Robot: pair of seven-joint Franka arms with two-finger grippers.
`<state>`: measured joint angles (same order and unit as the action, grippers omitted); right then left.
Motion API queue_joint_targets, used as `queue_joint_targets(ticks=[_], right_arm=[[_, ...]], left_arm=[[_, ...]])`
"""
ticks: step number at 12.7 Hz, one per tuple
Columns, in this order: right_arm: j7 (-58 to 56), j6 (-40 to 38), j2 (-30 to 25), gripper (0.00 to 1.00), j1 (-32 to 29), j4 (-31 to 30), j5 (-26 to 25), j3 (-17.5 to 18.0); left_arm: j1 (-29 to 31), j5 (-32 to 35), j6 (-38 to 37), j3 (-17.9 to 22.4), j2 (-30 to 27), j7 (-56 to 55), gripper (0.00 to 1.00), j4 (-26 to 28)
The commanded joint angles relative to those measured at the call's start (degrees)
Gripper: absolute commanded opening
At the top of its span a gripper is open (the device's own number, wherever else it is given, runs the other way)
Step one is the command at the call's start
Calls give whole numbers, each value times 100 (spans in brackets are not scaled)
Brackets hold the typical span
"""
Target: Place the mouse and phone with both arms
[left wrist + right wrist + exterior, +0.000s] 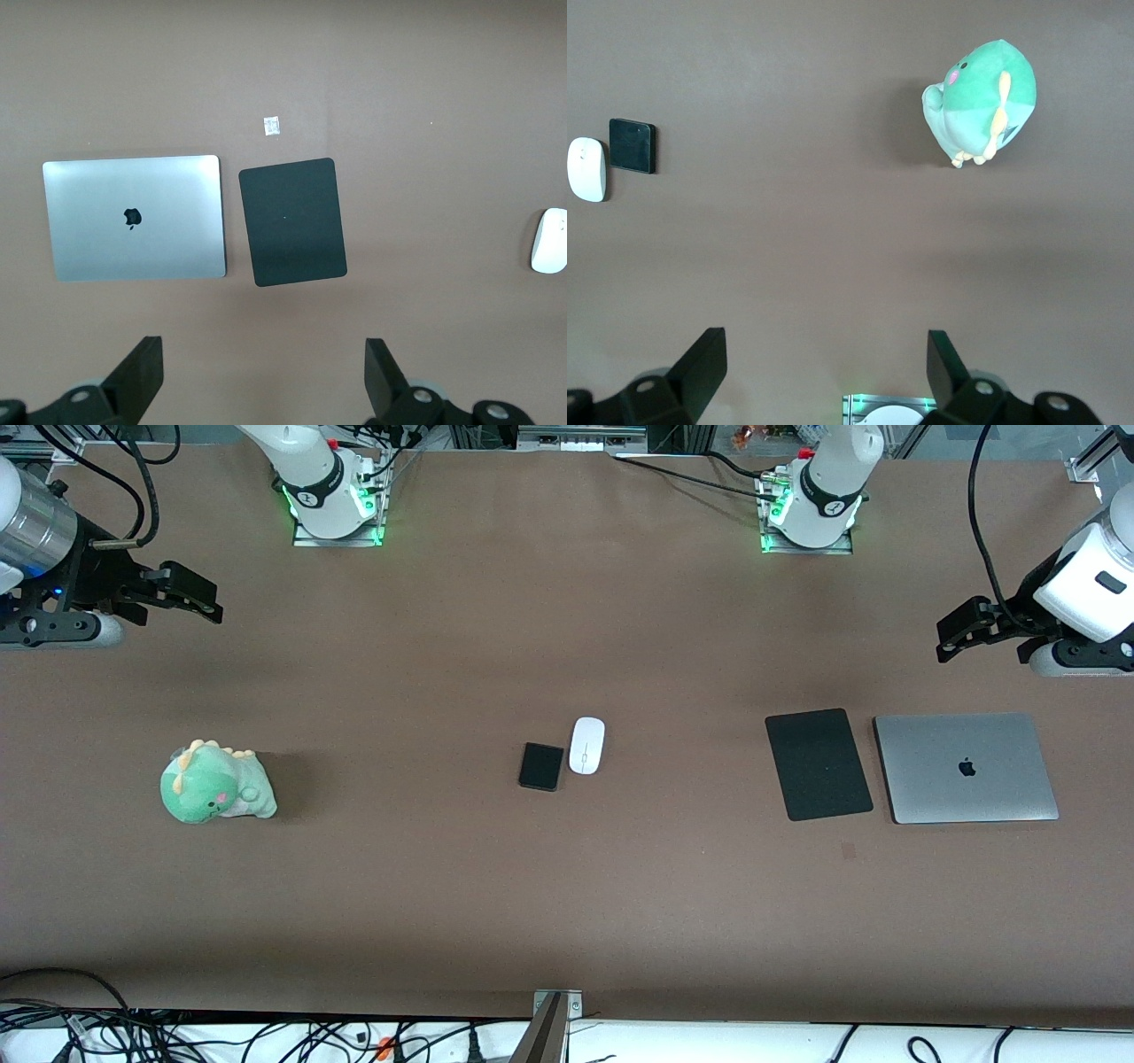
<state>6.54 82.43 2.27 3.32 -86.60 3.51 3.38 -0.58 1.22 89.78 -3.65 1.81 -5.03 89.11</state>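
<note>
Waiting released over opposite bench ends, left tool point(952, 638) and right tool point(208, 602) leave glossy white oval mouse point(586, 745) beside flat black phone point(541, 766), untouched mid-bench.

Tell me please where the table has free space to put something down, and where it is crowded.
Bare brown table lies between the plush dinosaur and the phone, and between the mouse and the mouse pad. Crowded spots: phone beside mouse, and mouse pad beside the laptop.
</note>
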Motion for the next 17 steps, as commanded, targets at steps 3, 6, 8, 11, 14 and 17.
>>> queue_joint_targets(ticks=[3,6,8,11,14,17], right_arm=[[-65,28,-166,100,-6,-129,19,5],[-100,71,-131,100,2,-120,19,5],[-126,115,-87,100,2,-120,36,5],[-135,133,-34,100,2,-120,28,5],[-135,124,-34,100,2,-120,27,-4],[-135,203,-43,100,2,-120,27,-4]], left_arm=[[41,-60,-145,-13,74,151,100,-192],[102,-156,-197,-4,91,169,100,-192],[41,-70,-206,-4,152,143,100,-219],[102,-139,-382,-4,223,108,100,-210],[15,-157,-531,-13,223,274,100,-201],[-292,-157,-506,-153,608,606,100,-218]])
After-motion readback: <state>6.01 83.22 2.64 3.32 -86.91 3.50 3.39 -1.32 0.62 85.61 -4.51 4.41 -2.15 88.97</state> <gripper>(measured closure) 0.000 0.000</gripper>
